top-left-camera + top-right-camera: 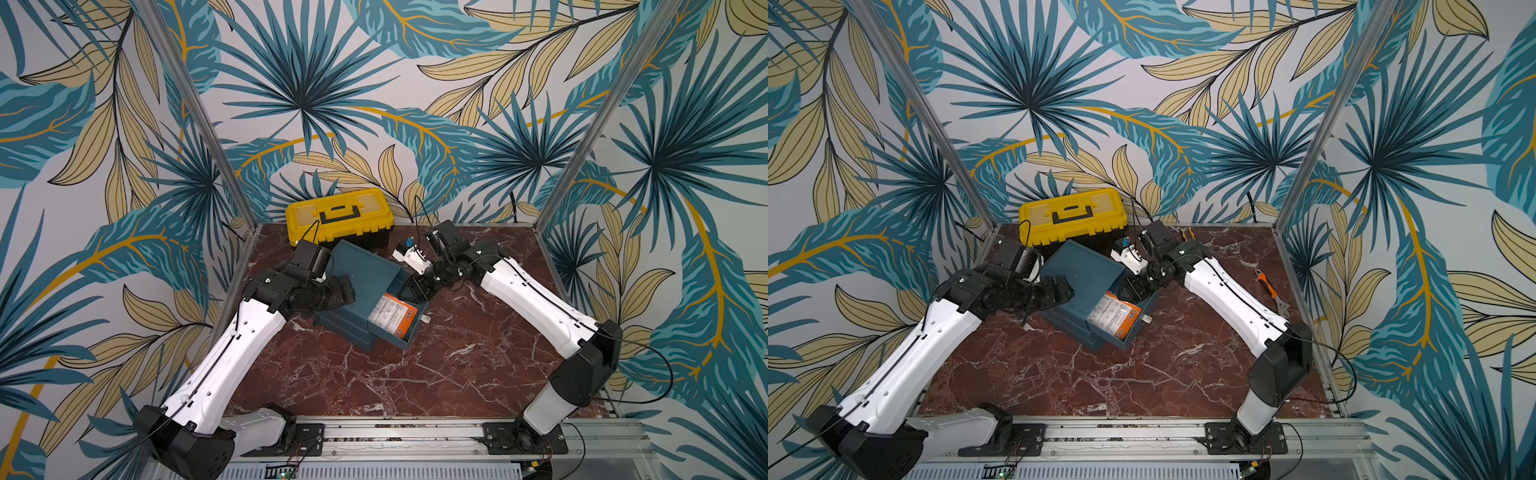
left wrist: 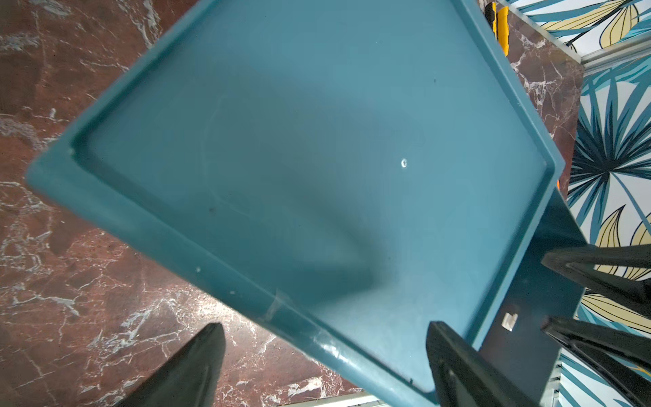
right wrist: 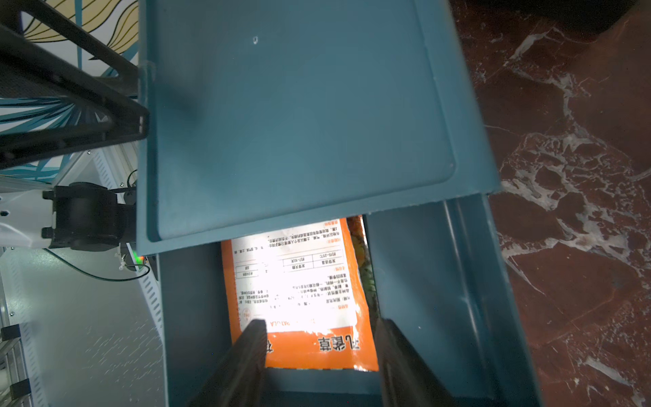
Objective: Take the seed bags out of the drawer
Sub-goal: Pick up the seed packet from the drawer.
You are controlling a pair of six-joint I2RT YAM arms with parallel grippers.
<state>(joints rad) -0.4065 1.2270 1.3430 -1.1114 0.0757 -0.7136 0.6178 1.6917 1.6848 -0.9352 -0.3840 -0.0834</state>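
- My right tool (image 3: 320,322) reaches into the pulled-out drawer (image 3: 440,282), jaws apart and closed on nothing
- Its fingers (image 3: 246,352) stand over the near end of the seed bag (image 3: 296,282); I cannot tell whether they touch it
- The seed bag lies flat inside the drawer, white label up (orange border around it)
- My left tool (image 2: 324,327) is spread wide, straddling an edge of the blue cabinet (image 2: 281,158)
- The cabinet stands on the marble surface (image 1: 415,374), near a yellow toolbox (image 1: 338,216)

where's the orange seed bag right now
In both top views the orange seed bag lies label-up in the open blue drawer, mid-table, under the right arm's fingers.
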